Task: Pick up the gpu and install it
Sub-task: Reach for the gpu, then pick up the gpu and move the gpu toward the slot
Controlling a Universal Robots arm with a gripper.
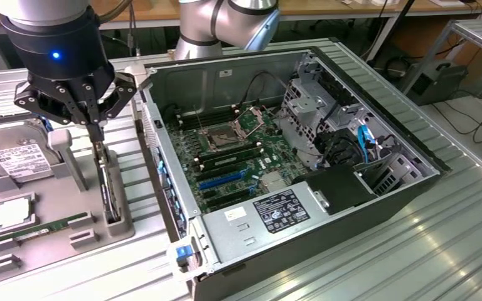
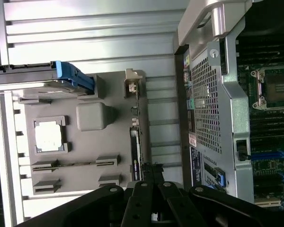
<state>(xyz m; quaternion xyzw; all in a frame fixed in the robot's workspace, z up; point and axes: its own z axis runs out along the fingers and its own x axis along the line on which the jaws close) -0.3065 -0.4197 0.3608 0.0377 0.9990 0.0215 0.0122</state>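
The fingers [image 1: 96, 128] are drawn close together, holding nothing, above the upper end of the gpu [image 1: 108, 188], which stands on edge in its slot along the side of the grey tray [image 1: 57, 188] nearest the open computer case [image 1: 224, 81]. In the wrist view the fingers [image 2: 143, 187] are shut above the card's near end [image 2: 135, 151]. The hard drive [image 1: 19, 157] and memory stick [image 1: 40, 231] lie in the tray too, on the table [image 1: 442, 251]

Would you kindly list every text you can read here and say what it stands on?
No text is legible; these carry print too blurred to read:
White label on the hard drive: unreadable.
Black label on the power supply: unreadable.
white sticker beside that label: unreadable.
Label on the memory stick: unreadable.
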